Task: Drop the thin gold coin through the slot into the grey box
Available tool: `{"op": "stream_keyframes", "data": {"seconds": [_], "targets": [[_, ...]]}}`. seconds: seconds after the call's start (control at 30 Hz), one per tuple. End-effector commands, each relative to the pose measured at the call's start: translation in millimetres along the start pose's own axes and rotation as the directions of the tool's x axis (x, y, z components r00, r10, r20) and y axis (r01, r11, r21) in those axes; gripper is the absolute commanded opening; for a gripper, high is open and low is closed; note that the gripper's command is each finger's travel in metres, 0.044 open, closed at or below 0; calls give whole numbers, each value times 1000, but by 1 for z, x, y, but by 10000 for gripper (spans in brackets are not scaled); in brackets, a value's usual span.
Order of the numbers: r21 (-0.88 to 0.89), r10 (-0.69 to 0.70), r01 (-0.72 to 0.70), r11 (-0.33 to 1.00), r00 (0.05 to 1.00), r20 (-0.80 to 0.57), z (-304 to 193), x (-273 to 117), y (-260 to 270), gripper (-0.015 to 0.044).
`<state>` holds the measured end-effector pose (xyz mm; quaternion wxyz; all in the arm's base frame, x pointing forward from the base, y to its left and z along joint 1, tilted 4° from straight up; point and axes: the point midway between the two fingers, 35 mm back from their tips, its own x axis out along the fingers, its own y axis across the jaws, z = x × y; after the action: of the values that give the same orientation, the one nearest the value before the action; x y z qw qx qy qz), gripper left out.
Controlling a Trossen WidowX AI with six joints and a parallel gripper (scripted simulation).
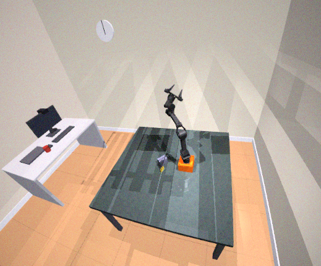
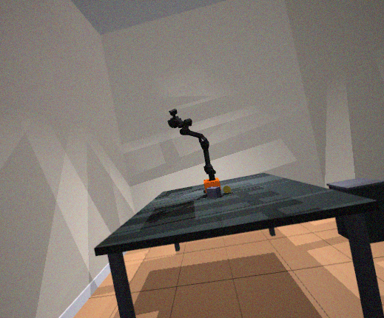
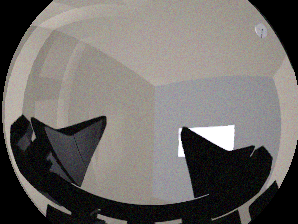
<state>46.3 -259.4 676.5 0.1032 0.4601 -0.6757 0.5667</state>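
Coin (image 1: 162,169) (image 2: 226,189) lies far below the fingers (image 1: 177,88) (image 2: 181,122), down at desk level and well apart from them. It shows as an upright yellow disc in the exterior view, its broad face turned largely toward that view; its holder is too small to make out. Close beside it is the grey box (image 1: 161,161) (image 2: 213,191), also well below the fingers; which way the slot runs cannot be told. Next outward is the orange block (image 1: 186,167) (image 2: 212,182) under the arm, and around all three the dark desk (image 1: 206,216) (image 2: 276,207).

The fingers stand wide apart with nothing between them, raised high and pointing away from the desk; the wrist view looks past them at walls and a white patch.

The task looks to be at its start. The coming move would probably be a large fold back and down, bringing the fingers over the coin, then a turn so that one comes to each flat face. Closing across the rim instead could tip or roll it.
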Motion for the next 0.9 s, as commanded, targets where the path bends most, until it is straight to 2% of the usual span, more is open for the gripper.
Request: {"op": "stream_keyframes", "data": {"seconds": [0.0, 0.27, 0.4, 0.57, 0.63, 0.7, 0.73, 0.87], "targets": [[-5, -2, 2, 1000, 1000, 4, 1, -1, -1, 374], [-256, -135, 180, 950, 974, 184, 41, -37, -36, 164], [-456, -230, 358, 815, 921, 313, 72, -66, -58, 161], [-637, -365, 622, 455, 783, 504, 115, -126, -87, 161], [-661, -406, 689, 296, 718, 565, 128, -151, -95, 161], [-622, -477, 737, 263, 660, 580, 124, -176, -106, 161], [-622, -478, 737, 263, 660, 580, 124, -176, -106, 161], [-628, -534, 778, -4, 529, 659, 138, -221, -116, 161]]}}
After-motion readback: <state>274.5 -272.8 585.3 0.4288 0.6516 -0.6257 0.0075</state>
